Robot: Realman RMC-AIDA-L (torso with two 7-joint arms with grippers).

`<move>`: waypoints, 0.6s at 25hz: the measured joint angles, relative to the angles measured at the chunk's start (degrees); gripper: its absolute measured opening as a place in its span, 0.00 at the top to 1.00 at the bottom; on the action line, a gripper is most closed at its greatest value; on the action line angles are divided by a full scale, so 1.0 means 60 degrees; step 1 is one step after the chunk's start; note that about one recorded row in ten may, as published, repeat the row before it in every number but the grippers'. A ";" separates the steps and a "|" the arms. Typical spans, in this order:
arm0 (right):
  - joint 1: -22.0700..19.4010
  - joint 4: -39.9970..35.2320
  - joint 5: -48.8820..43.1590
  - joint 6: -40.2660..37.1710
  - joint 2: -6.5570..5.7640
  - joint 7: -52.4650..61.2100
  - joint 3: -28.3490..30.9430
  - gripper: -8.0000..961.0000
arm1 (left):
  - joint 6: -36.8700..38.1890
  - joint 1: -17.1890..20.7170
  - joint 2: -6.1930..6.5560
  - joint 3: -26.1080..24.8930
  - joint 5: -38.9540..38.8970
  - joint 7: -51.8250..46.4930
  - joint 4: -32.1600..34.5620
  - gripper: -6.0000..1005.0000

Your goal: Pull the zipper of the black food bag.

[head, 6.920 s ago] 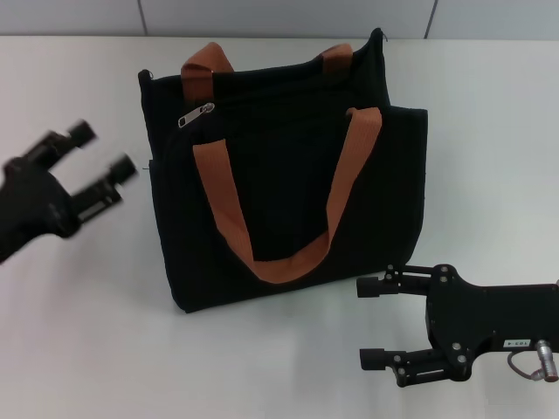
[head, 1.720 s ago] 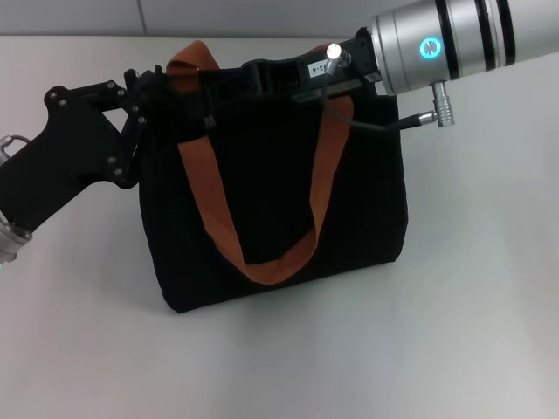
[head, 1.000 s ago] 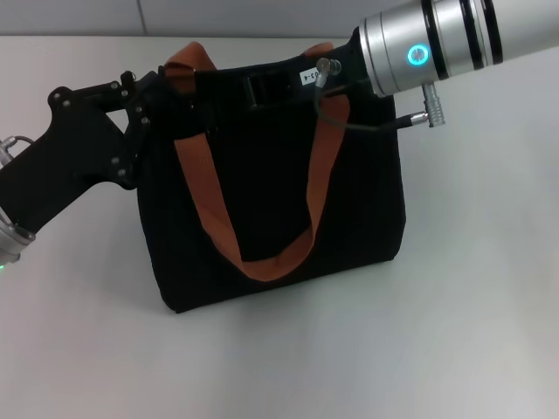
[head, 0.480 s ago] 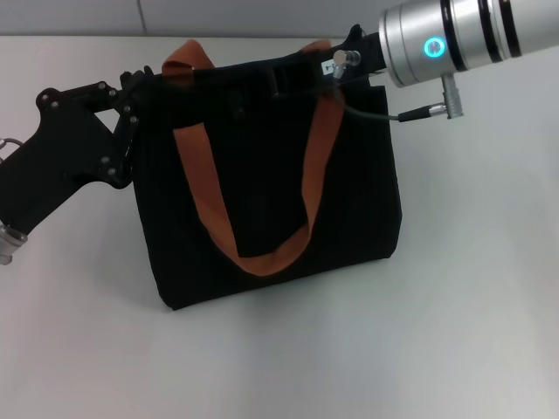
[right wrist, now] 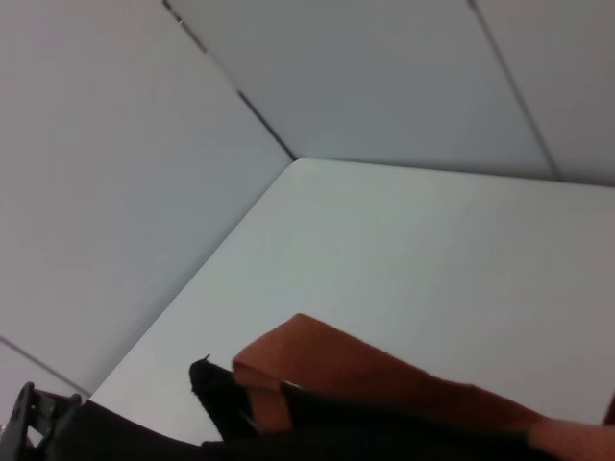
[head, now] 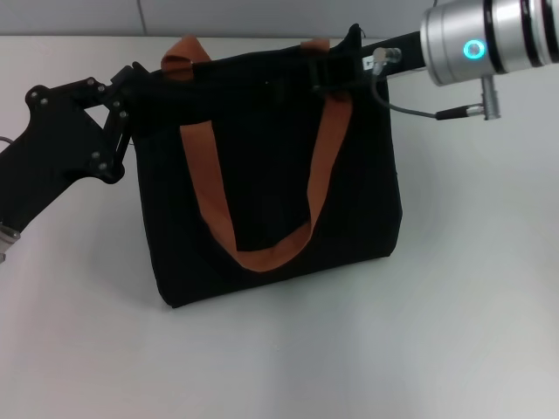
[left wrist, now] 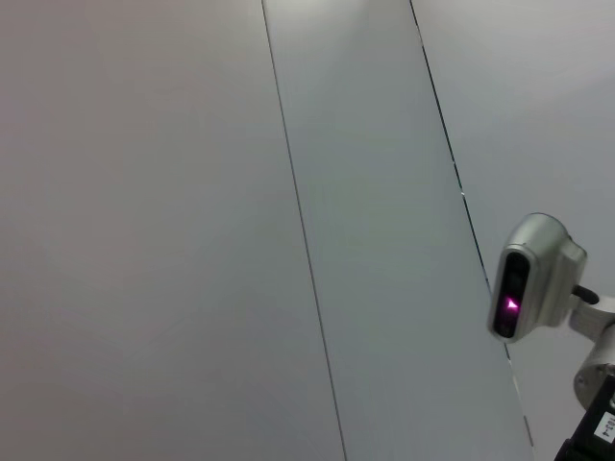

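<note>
1. Head view, nearest part: bare white table (head: pixel 349 367) in front of one black food bag (head: pixel 262 209), which lies around the middle of the table, its lower edge resting on the surface.
2. Across the bag's front hangs one rust-brown handle (head: pixel 262 257) in a U-shaped loop; a second brown handle (head: pixel 179 52) shows only as short bits peeking over the top edge.
3. The zipper cannot be made out anywhere; the black top edge of the bag blends with the dark gripper parts laid against it.
4. The left gripper (head: pixel 131 83) sits at the bag's upper left corner, touching the fabric. Its fingertips merge with the black cloth, but its jaws are nearly shut; I can't tell whether they grip anything.
5. The right gripper (head: pixel 336 70) reaches in from the right along the top edge near the right-hand strap, behind a silver wrist with a blue ring light. Its jaws are shut, but whether they hold anything is hidden.
6. Right wrist view: a brown handle (right wrist: pixel 384 379) and a black bag corner (right wrist: pixel 207 384) against the table, wall panels beyond.
7. Left wrist view: only wall panels and one small grey device with a pink light (left wrist: pixel 528 279).
</note>
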 joint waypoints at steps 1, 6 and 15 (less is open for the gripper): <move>0.0000 0.0000 0.0000 0.0000 0.0000 0.0000 0.0000 0.99 | -0.0004 0.0000 0.0000 -0.0003 0.0000 0.0000 0.0000 0.96; -0.0541 -0.0608 -0.0043 0.0004 0.0000 0.0140 0.0002 0.99 | -0.0035 0.0003 0.0003 -0.0063 0.0000 0.0001 0.0001 0.96; -0.1163 -0.1188 -0.0069 0.0006 -0.0005 0.0180 0.0105 1.00 | -0.0107 0.0016 0.0019 -0.0143 -0.0010 0.0002 0.0022 0.96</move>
